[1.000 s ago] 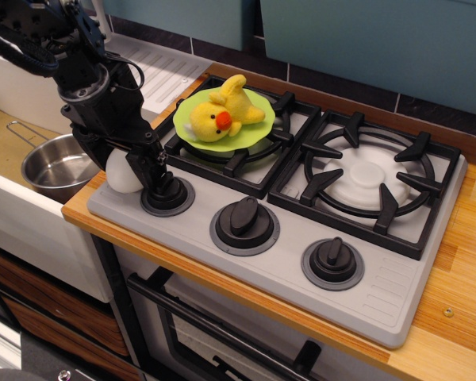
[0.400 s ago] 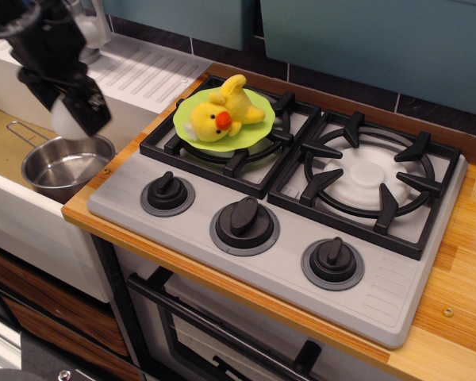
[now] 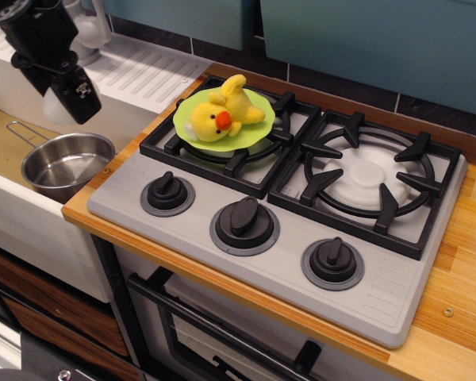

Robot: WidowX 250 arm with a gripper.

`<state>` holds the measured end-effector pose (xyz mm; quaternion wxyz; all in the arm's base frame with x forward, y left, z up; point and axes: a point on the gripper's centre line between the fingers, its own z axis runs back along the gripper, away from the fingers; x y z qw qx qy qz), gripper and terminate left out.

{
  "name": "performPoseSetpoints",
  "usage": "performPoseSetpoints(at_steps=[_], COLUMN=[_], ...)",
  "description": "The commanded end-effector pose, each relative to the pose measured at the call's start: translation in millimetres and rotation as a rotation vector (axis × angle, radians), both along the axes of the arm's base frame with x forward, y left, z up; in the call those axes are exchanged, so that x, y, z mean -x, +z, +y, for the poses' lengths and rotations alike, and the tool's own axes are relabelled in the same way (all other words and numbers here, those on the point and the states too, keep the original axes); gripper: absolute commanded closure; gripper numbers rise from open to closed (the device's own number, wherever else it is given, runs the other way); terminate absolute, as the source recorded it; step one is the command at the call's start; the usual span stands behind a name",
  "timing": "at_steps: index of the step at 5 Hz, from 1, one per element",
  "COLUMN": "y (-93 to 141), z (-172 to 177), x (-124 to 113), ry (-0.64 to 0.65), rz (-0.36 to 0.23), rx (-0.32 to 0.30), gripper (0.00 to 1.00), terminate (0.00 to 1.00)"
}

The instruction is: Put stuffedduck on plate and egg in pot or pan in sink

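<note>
The yellow stuffedduck (image 3: 222,111) lies on the lime-green plate (image 3: 258,133) on the left burner of the stove. My gripper (image 3: 67,101) hangs over the sink (image 3: 8,143), above the steel pot (image 3: 63,165), and is shut on the white egg (image 3: 59,109). The egg shows partly behind the black fingers (image 3: 81,91). The pot stands on the tan sink bottom, its wire handle pointing back left.
The grey stove (image 3: 301,238) has three black knobs (image 3: 244,216) along its front and a second burner grate (image 3: 369,178) at right. A ribbed white drainboard (image 3: 147,71) lies behind the sink. Wooden counter (image 3: 460,270) runs at right.
My gripper lifted the egg from beside the left knob, carried it left over the sink, and now holds it a little higher above the pot. The duck and plate have not moved.
</note>
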<state>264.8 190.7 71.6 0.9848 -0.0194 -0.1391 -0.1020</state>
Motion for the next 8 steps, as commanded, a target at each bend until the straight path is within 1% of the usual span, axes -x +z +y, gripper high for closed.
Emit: performPoseSetpoints(at_steps=[1,3,6,7,8], y=[1.4,-30.7,-63.4,-66.5,-58.9], z=[22.0,22.1,28.3,27.7,23.7], x=[-11.9,-7.0,0.9,2.7,2.9], ry=[-0.017,-0.007,-0.001,-0.003,0.014], rz=[-0.044,-0.073,-0.087,-0.084,-0.076], rx=[-0.02,0.03,0.081,0.097,0.084], gripper=[1.0,1.0,1.0,1.0,0.0], terminate=[0.0,0.0,0.0,0.0,0.0])
